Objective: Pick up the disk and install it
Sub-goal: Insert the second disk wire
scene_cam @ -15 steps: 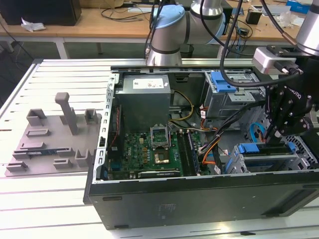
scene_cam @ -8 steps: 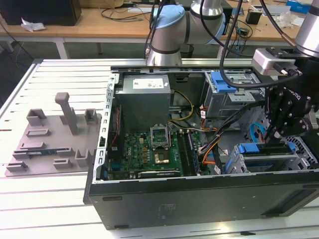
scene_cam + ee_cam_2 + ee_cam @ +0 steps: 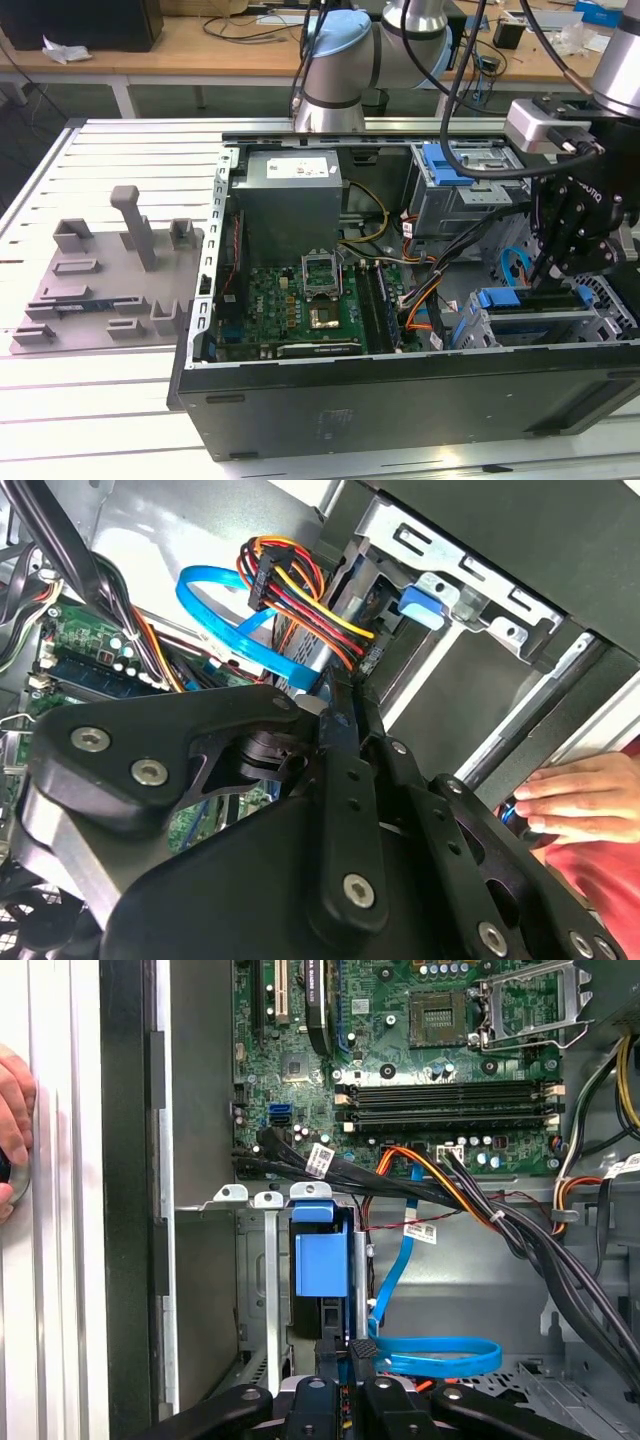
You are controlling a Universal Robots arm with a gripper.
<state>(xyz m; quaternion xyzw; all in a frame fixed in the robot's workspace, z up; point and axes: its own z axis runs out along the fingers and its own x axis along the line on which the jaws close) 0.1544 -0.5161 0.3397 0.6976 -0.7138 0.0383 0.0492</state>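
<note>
- One claw looks pressed together on the disk, half-seated in the drive cage.
- Blue cable nearby could snag it.

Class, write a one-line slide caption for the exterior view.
Robot arm's hand lowered into the open computer case over the blue-railed disk in its drive bay, beside the motherboard.
</note>
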